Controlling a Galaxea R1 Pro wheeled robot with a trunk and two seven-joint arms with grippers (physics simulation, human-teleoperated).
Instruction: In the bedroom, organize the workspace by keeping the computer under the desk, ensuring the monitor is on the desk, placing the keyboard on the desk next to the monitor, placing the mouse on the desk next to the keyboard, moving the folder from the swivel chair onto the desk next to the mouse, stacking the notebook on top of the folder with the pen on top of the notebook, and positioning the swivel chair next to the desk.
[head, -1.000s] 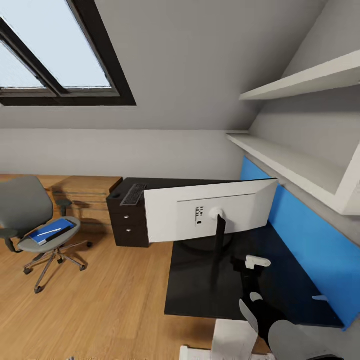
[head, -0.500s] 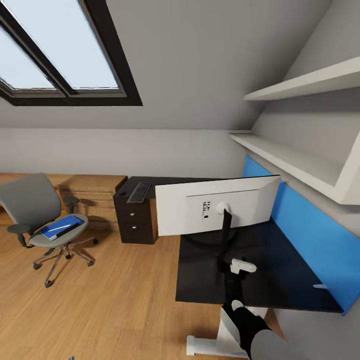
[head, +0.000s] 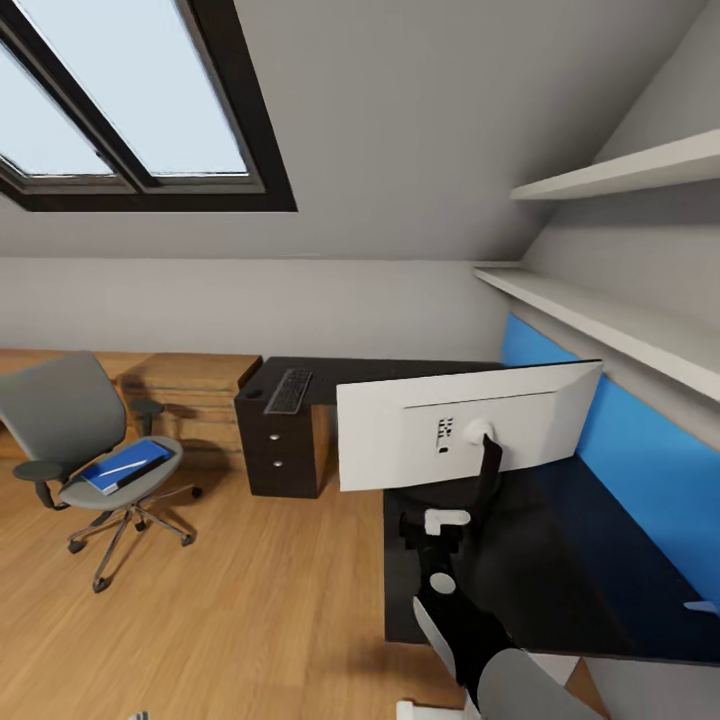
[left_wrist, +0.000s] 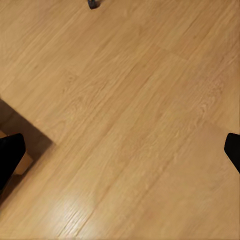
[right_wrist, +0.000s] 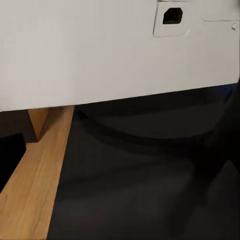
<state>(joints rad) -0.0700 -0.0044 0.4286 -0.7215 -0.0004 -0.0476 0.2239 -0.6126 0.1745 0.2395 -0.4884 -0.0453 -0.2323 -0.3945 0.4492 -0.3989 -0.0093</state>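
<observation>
The white-backed monitor (head: 470, 425) stands on the black desk (head: 560, 560), its back facing me. A dark keyboard (head: 290, 390) lies on the desk's far end, over the drawers. On the seat of the grey swivel chair (head: 60, 410), out on the floor at the left, lies a blue folder or notebook (head: 125, 467) with a pale pen on it. My right gripper (head: 432, 535) hovers over the desk's near left part, just short of the monitor (right_wrist: 100, 50), with its fingers (right_wrist: 10, 155) wide apart and nothing between them. My left gripper (left_wrist: 120, 150) is open above bare wooden floor.
A blue wall panel (head: 640, 450) and two white shelves (head: 600, 320) run along the desk's right side. A low wooden cabinet (head: 200, 375) stands against the back wall between chair and desk. A white object (head: 425, 710) shows at the floor by the desk's near edge.
The camera has turned, shifting the whole scene to the right. My right gripper has moved left across the desk, from beside the monitor stand toward the desk's left edge.
</observation>
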